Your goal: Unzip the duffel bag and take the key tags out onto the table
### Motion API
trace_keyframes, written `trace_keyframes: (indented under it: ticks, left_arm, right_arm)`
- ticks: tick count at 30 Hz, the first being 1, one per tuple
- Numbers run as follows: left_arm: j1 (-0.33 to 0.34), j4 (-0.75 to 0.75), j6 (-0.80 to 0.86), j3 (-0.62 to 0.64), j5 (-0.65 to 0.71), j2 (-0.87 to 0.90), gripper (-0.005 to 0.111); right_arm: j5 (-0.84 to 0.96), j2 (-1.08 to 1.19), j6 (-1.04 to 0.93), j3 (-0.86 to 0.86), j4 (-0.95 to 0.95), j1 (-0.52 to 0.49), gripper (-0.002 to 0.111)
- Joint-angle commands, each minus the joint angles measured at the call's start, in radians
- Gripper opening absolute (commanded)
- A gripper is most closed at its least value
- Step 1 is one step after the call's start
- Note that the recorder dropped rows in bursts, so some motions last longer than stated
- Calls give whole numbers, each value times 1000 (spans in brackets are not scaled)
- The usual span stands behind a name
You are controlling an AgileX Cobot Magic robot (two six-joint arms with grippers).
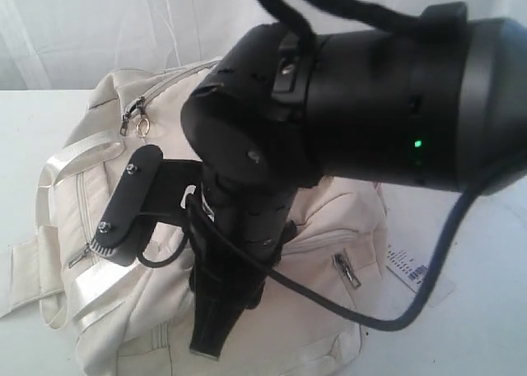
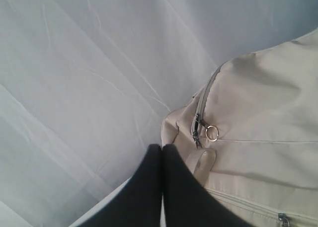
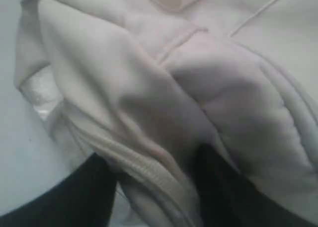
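The cream-white duffel bag (image 1: 99,96) lies on the white table (image 1: 486,310) with its top zip closed. The dark zip pull (image 1: 133,117) with a small ring sits at the bag's left end. In the left wrist view my left gripper (image 2: 162,148) is shut with nothing between its fingers, a short way from that zip pull (image 2: 198,130) and apart from it. I cannot see this gripper in the exterior view. My right gripper (image 1: 206,347) points down into the front of the bag. Its fingers (image 3: 97,162) are closing on a raised fold of bag fabric (image 3: 208,78) with a zip seam. The key tags are hidden.
My right arm's big black body (image 1: 370,96) and cable fill the middle of the exterior view and hide much of the bag. A white barcode label (image 1: 409,265) lies on the table right of the bag. Satin straps (image 1: 74,158) trail off the left end. A white curtain hangs behind.
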Motion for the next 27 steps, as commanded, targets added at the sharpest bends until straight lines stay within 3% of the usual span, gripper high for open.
trace_keyframes:
  ticks: [1,2,14,24,27]
  left_arm:
    - [-6,-11,-3,1,-13,-19,0]
    - [-6,-11,-3,1,-13,-21,0]
    - [-6,-11,-3,1,-6,-39,0]
    - [-6,-11,-5,1,-12,-55,0]
    - [-6,-11,-5,1,-8,-62,0]
  right_arm:
    - [177,45,152,12,-190,1,6]
    - [187,54,168,12,-222,1,0]
    - [187,63,204,164,-518,-16,0]
    - [187,63,294,312,-661,-248,0]
    - [187,53,322,312,-661,-312,8]
